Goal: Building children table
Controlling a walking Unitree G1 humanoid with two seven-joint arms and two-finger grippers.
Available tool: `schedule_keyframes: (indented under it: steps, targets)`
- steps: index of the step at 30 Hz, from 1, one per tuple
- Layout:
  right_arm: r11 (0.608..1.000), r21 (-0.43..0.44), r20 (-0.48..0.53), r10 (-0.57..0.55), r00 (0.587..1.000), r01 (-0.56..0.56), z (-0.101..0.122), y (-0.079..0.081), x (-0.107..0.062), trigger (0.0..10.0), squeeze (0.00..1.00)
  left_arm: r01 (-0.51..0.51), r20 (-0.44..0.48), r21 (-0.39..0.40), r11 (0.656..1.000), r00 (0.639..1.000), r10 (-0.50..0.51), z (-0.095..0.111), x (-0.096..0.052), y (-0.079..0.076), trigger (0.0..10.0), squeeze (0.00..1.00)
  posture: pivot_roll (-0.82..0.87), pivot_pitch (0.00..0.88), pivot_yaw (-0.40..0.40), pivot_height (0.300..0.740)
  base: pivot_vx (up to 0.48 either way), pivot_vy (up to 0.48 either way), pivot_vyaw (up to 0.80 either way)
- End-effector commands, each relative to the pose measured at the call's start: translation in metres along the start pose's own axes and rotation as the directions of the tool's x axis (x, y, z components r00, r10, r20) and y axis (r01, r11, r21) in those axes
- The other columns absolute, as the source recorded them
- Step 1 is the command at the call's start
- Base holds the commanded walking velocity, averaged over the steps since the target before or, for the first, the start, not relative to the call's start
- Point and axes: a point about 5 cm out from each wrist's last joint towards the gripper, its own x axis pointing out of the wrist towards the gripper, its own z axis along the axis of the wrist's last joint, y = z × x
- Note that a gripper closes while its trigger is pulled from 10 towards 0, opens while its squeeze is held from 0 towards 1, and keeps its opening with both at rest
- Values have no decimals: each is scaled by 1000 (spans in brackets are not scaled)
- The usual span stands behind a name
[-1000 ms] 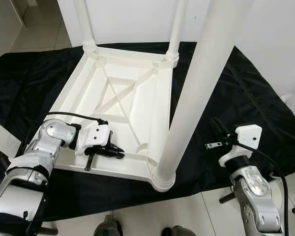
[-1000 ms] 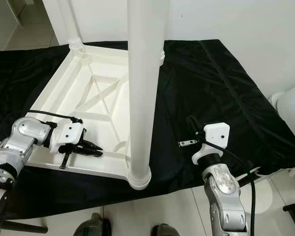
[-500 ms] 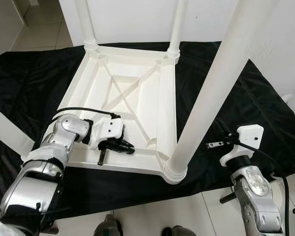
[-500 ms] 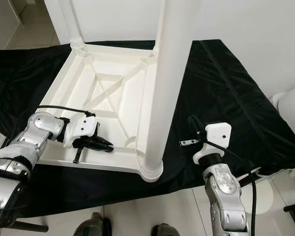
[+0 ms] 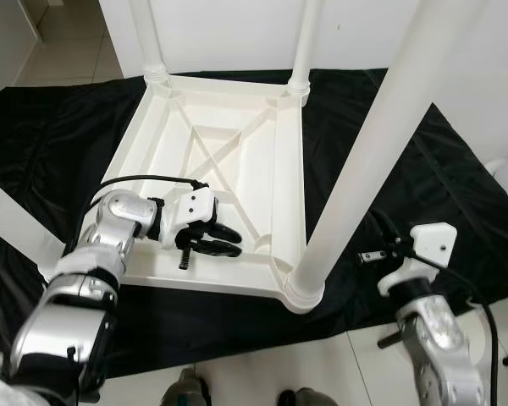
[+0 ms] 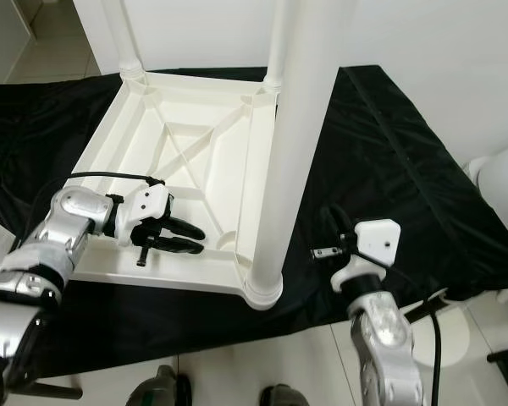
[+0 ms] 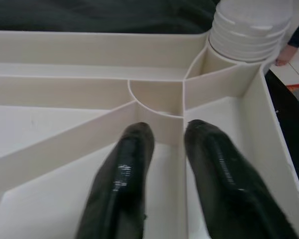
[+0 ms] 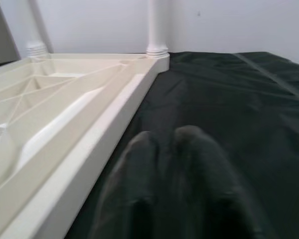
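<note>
Upside-down white plastic children's table (image 5: 229, 161) sitting on a black cloth (image 5: 423, 169) spread over a raised work table, ribbed underside facing up with an X-shaped brace across the middle. Four legs are screwed in: two at the far corners, left one (image 5: 148, 42) and right one (image 5: 306, 42), one at the near left corner, plus a big near leg (image 5: 381, 144) standing in the near right corner socket, rising right past the head camera. Left gripper (image 5: 220, 240) is down inside the tabletop near its front rail, fingers slightly parted with nothing between them, and in the left wrist view the fingertips (image 7: 134, 149) straddle a thin rib just short of the curved wall by the corner socket. Right gripper (image 6: 322, 252) hangs over the cloth to the right of the table, well apart from the rim; its fingers look pressed together in the right wrist view, holding nothing. Plenty of bare cloth on the right side, wall close behind the far legs.
</note>
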Motion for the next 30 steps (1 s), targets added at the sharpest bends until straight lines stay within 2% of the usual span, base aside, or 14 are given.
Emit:
schedule_keyframes:
  steps: [1, 2, 5, 6, 9, 12, 13, 16, 17, 18, 24, 28, 29, 30]
  targets:
    - [999, -9, 22, -52, 998, 52, 2, -1, -3, 10000, 1000, -366, 0, 24, 930, 931, 366, 0, -9, 16, 10000, 851, 31, 96, 21, 740, 0, 0, 0]
    - [997, -3, 26, -77, 997, 77, 2, 1, -4, 10000, 1000, -359, -21, 24, 933, 933, 360, -2, -10, 16, 10000, 357, 33, 97, 19, 740, 0, 0, 0]
    - [996, 6, 29, -85, 996, 84, 2, 3, -4, 10000, 1000, -367, -40, 8, 930, 929, 367, -4, -10, 17, 10000, 357, 33, 97, 19, 740, 0, 0, 0]
    - [999, 28, 16, -33, 999, 33, 0, 10, -7, 10000, 0, -342, -20, 9, 940, 940, 342, -3, -16, 15, 10000, 0, 35, 97, 21, 740, 0, 0, 0]
    - [998, 48, 1, 43, 999, -43, -1, 20, -15, 10000, 0, -318, -4, 7, 948, 948, 318, -1, -26, 12, 10000, 0, 35, 97, 21, 740, 0, 0, 0]
    - [998, 48, 1, 42, 999, -42, -1, 20, -16, 10000, 0, -322, -3, 5, 947, 947, 322, -1, -26, 11, 10000, 0, 35, 97, 21, 740, 0, 0, 0]
    - [994, 43, -25, 102, 994, -101, -1, 17, -25, 10000, 0, -329, -20, 5, 944, 944, 329, -2, -35, 11, 10000, 0, 33, 98, 23, 740, 0, 0, 0]
    - [971, 37, -89, 240, 967, -237, 1, 9, -43, 10000, 0, -351, -57, 4, 937, 935, 350, -4, -54, 14, 10000, 0, 29, 96, 26, 740, 0, 0, 0]
    - [971, 37, -89, 240, 967, -237, 1, 9, -43, 10000, 0, -351, -57, 4, 937, 935, 350, -4, -54, 14, 10000, 0, 29, 96, 26, 740, 0, 0, 0]
    - [955, 25, -111, 296, 949, -295, 4, 5, -47, 10000, 0, -354, -67, 3, 935, 933, 354, -4, -59, 15, 10000, 0, 26, 94, 28, 740, 0, 0, 0]
    - [911, 14, -171, 408, 897, -412, 8, 1, -55, 10000, 0, -341, -81, 4, 940, 937, 340, -2, -67, 14, 10000, 0, 23, 90, 27, 740, 0, 0, 0]
    - [885, 26, -209, 460, 863, -466, 7, 4, -59, 10000, 8, -286, -69, -7, 958, 956, 284, 0, -70, 7, 10000, 0, 26, 86, 21, 740, 0, 0, 0]
    - [869, 43, -219, 489, 844, -493, 8, 4, -62, 10000, 1000, -270, -60, -16, 963, 961, 268, 1, -71, 5, 10000, 0, 25, 86, 19, 740, 0, 0, 0]
    - [869, 43, -219, 489, 844, -493, 8, 4, -62, 10000, 1000, -270, -60, -16, 963, 961, 268, 1, -71, 5, 10000, 0, 25, 86, 19, 740, 0, 0, 0]
